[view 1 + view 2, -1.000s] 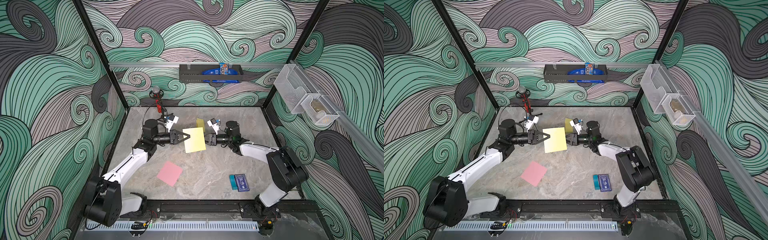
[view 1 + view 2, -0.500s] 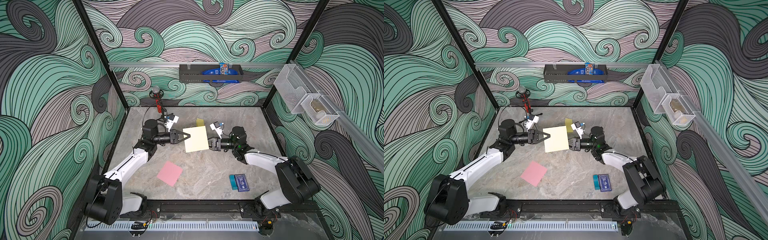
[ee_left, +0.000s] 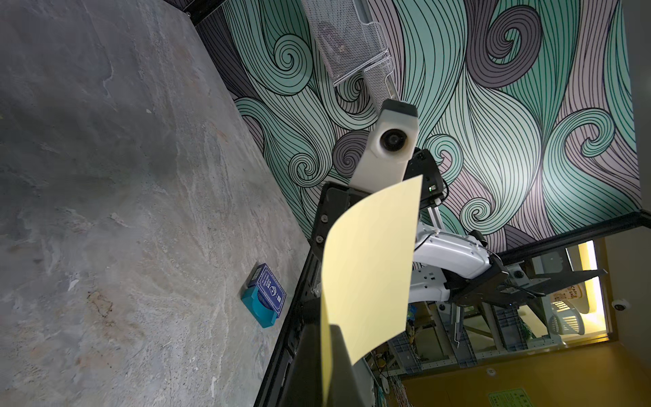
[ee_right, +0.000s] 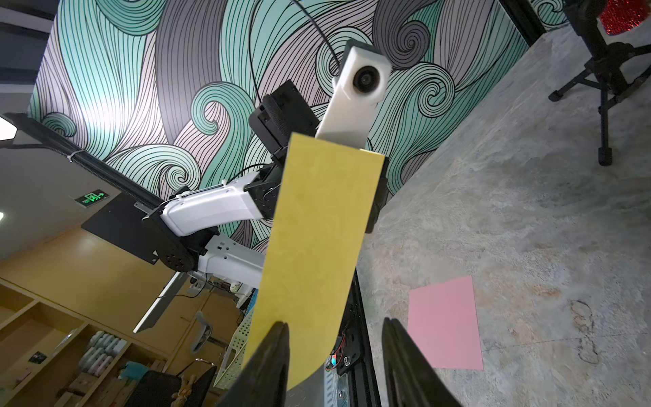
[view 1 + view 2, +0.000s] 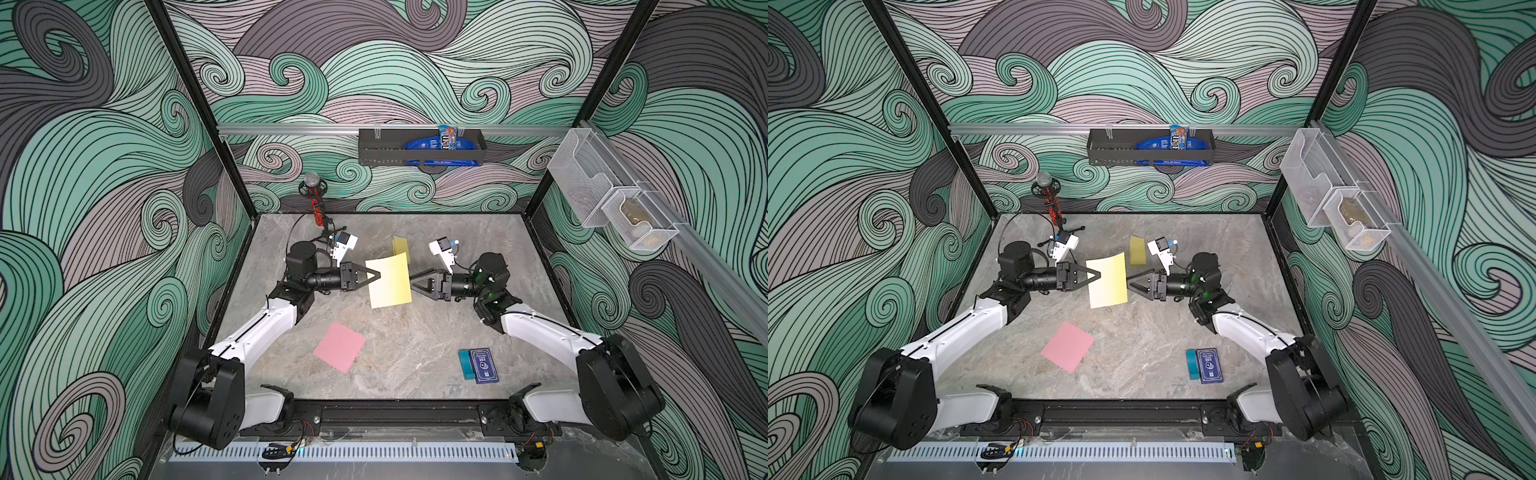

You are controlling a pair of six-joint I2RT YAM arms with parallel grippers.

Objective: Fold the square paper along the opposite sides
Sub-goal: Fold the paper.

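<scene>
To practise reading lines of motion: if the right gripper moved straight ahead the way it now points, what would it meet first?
Most likely the yellow paper: its free edge hangs just in front of the open right gripper. Beyond it is the left gripper, shut on the opposite edge. The exact depth is unclear.

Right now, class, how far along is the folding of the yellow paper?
Done: the yellow paper hangs above the table, pinched at one edge by the shut left jaws. In hand: the right jaws stand open at the opposite edge, not gripping. Left: the sheet shows no crease; bringing the edges together and pressing the fold.
</scene>
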